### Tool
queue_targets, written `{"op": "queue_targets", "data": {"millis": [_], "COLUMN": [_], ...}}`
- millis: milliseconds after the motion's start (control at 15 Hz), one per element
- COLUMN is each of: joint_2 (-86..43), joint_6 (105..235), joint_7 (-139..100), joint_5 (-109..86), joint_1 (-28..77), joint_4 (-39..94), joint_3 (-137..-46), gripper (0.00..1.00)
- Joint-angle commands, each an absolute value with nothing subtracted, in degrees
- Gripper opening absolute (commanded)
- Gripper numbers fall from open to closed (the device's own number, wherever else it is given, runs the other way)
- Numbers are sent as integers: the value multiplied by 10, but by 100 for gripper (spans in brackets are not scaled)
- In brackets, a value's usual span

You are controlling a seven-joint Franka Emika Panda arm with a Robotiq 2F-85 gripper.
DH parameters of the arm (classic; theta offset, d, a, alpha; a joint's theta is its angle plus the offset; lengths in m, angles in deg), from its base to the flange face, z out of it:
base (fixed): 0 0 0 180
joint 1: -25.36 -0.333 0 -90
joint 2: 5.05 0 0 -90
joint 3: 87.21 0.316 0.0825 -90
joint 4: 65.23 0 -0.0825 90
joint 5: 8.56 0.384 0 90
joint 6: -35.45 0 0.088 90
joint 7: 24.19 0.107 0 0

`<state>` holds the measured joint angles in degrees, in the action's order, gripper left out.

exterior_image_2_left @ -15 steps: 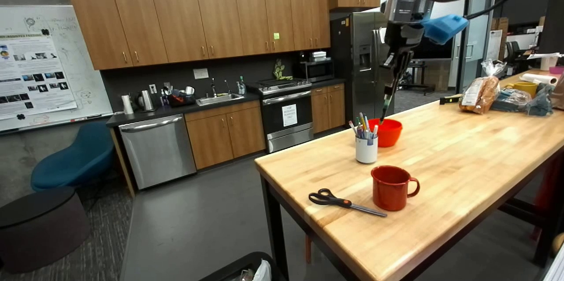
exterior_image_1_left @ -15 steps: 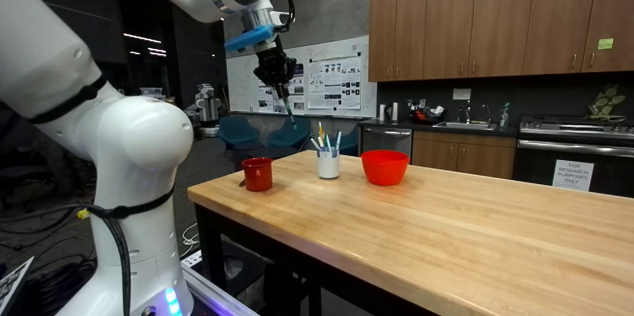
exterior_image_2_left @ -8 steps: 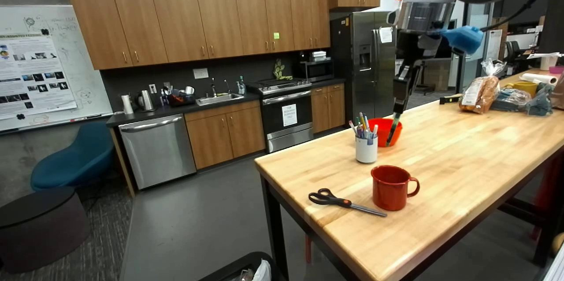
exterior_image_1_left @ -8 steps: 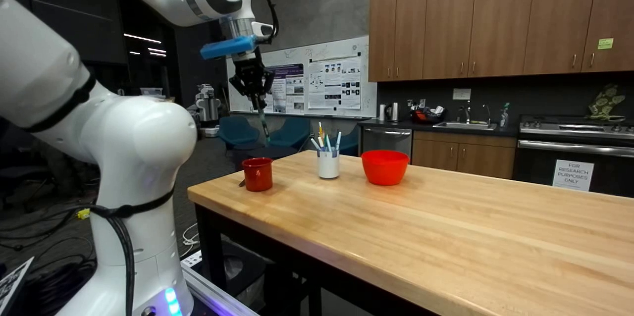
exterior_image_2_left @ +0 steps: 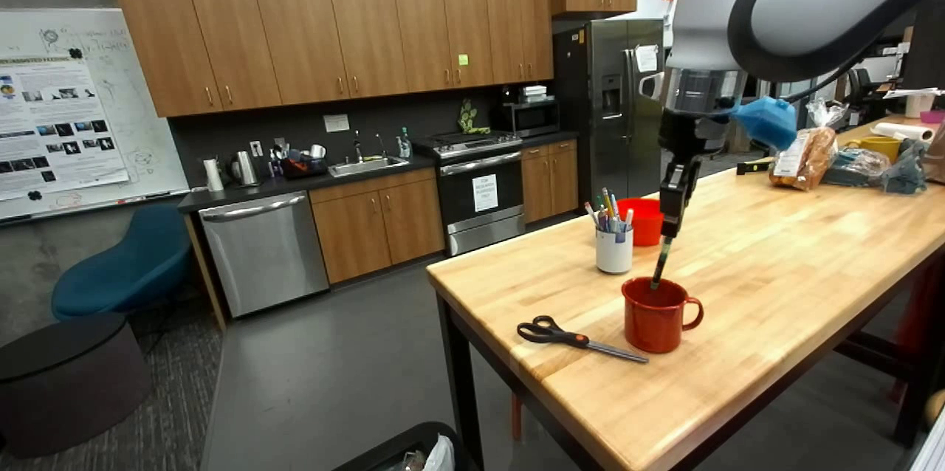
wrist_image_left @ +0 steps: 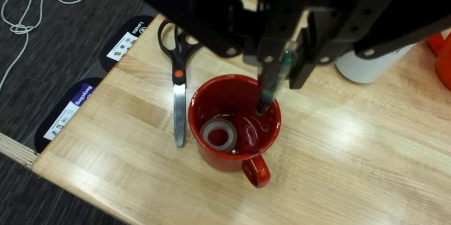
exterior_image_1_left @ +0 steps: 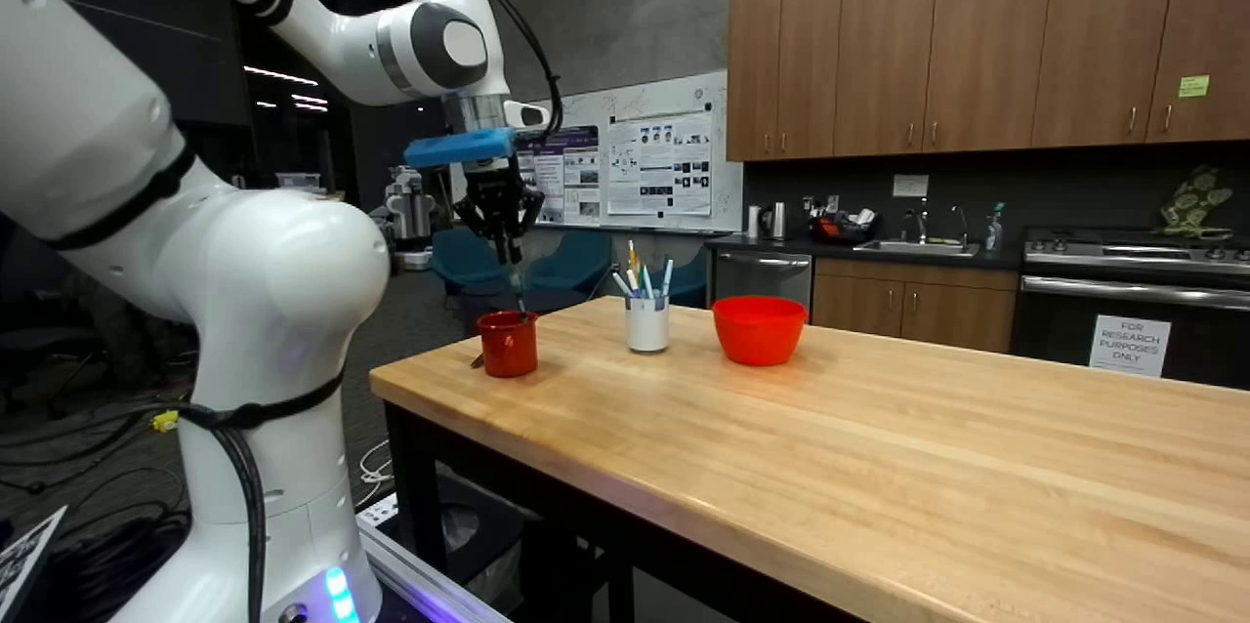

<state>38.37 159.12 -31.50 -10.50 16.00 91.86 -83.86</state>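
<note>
End effector (exterior_image_2_left: 669, 229): pinching 1 slim pen-like stick (exterior_image_2_left: 661, 262), slightly tilted, tip down | lower tip: at mouth of red mug (exterior_image_2_left: 653, 327), contact unclear | mug: upright on wooden surface (exterior_image_2_left: 775, 249), 1 translucent ring (wrist_image_left: 230, 135) inside | just beside mug: scissors (wrist_image_left: 179, 73) | farther off: white cup of pens (exterior_image_2_left: 614, 255), red bowl (exterior_image_1_left: 760, 334)

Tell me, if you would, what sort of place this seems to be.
Probably a kitchen area in a research lab or office: there is a sink, a stove, and on the stove a sign reading "For research purposes only".
</note>
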Motion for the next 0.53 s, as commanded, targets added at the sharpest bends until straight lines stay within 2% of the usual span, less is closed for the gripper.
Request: {"op": "queue_targets", "data": {"millis": [0, 67, 200, 467], "joint_2": [345, 337, 329, 319], "joint_6": [1602, 1602, 1605, 1636], "joint_7": [-332, -334, -332, -323], "joint_5": [-97, -97, -104, -133], "joint_1": [156, 156, 160, 180], "joint_4": [913, 911, 906, 894], "joint_3": [-848, -849, -846, -838], "gripper": [4, 39, 46, 70]}}
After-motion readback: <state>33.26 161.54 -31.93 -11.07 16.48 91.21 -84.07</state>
